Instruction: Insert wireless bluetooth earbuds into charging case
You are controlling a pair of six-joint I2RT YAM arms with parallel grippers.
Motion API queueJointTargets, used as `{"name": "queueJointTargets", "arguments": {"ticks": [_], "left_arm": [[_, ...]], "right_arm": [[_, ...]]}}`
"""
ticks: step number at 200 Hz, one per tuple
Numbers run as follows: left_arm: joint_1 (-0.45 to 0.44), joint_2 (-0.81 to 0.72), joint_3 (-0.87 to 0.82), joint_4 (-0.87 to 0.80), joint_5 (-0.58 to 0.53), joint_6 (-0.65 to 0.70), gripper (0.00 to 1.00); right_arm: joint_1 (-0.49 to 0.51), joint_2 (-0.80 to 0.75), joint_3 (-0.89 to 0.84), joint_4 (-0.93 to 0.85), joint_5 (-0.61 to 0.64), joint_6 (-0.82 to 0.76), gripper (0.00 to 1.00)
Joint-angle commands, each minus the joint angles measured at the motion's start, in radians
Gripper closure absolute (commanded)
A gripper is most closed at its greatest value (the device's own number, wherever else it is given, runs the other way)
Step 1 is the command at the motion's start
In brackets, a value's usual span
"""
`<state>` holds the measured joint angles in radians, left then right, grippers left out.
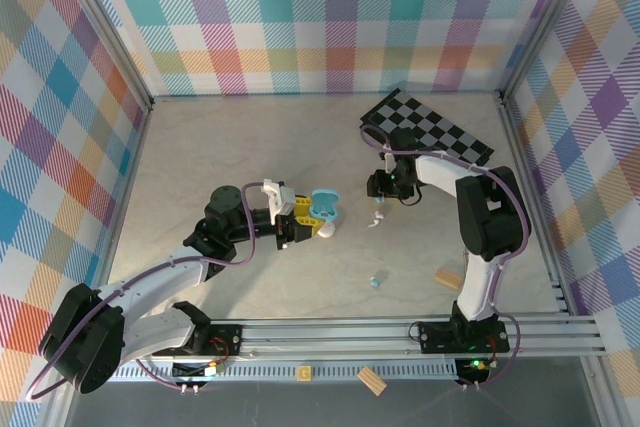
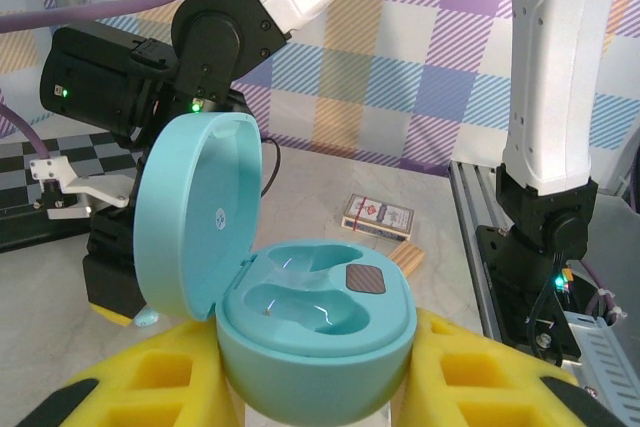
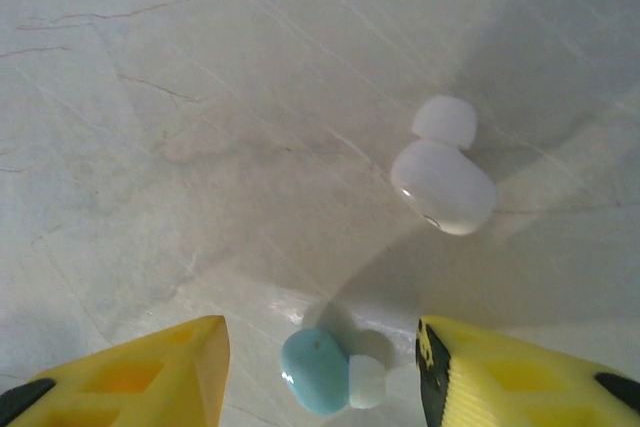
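Note:
A light-blue charging case (image 2: 318, 319) stands open with its lid (image 2: 195, 209) tipped up to the left and both sockets empty. My left gripper (image 2: 320, 387) is shut on its base between yellow fingers (image 2: 505, 377). From above, the case (image 1: 325, 207) sits in the left gripper (image 1: 314, 220) at mid-table. My right gripper (image 3: 320, 339) is open and low over the table, with a light-blue earbud (image 3: 322, 372) lying between its fingers (image 3: 160, 367). A white earbud (image 3: 443, 183) lies just beyond. The right gripper (image 1: 380, 203) hangs over these buds (image 1: 377, 217).
Another light-blue earbud (image 1: 377, 280) lies nearer the front. Tan wooden blocks rest at the right (image 1: 449, 277) and on the front rail (image 1: 371, 379). A checkerboard mat (image 1: 430, 127) is at the back right. A card deck (image 2: 378, 215) lies beyond the case. Something white (image 1: 328, 232) sits under the case.

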<state>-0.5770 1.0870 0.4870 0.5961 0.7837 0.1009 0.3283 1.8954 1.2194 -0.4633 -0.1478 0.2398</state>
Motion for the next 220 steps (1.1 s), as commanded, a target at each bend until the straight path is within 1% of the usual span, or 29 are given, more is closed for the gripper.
{"name": "queueJointTargets", "arguments": {"ticks": [1, 31, 58, 72, 99, 118, 152, 171, 191, 220], "left_arm": [[0.009, -0.009, 0.011, 0.011, 0.002, 0.023, 0.72], [0.009, -0.008, 0.011, 0.013, 0.002, 0.024, 0.72], [0.009, -0.018, -0.001, 0.018, -0.009, 0.022, 0.72], [0.009, -0.018, -0.005, 0.023, -0.013, 0.022, 0.72], [0.017, -0.019, -0.028, 0.062, -0.04, 0.011, 0.72], [0.041, -0.022, -0.06, 0.12, -0.057, -0.018, 0.73], [0.105, -0.04, -0.132, 0.21, -0.093, -0.062, 0.73], [0.135, -0.059, -0.166, 0.251, -0.116, -0.082, 0.73], [0.15, -0.083, -0.182, 0.258, -0.14, -0.085, 0.73], [0.155, -0.095, -0.183, 0.255, -0.139, -0.086, 0.73]], "right_arm": [[-0.004, -0.012, -0.003, 0.032, -0.054, -0.085, 0.46], [-0.003, -0.006, -0.007, 0.02, -0.097, -0.09, 0.47], [-0.003, -0.036, -0.049, 0.014, -0.081, -0.092, 0.49], [0.002, -0.062, -0.062, 0.006, -0.049, -0.099, 0.48], [0.047, -0.101, -0.051, -0.032, 0.108, -0.134, 0.47], [0.088, -0.11, -0.038, -0.058, 0.235, -0.151, 0.47], [0.161, -0.06, 0.031, -0.151, 0.464, -0.111, 0.48], [0.208, -0.015, 0.072, -0.192, 0.568, -0.097, 0.48], [0.248, 0.035, 0.108, -0.221, 0.636, -0.097, 0.5], [0.29, 0.094, 0.154, -0.255, 0.706, -0.1, 0.54]]}}
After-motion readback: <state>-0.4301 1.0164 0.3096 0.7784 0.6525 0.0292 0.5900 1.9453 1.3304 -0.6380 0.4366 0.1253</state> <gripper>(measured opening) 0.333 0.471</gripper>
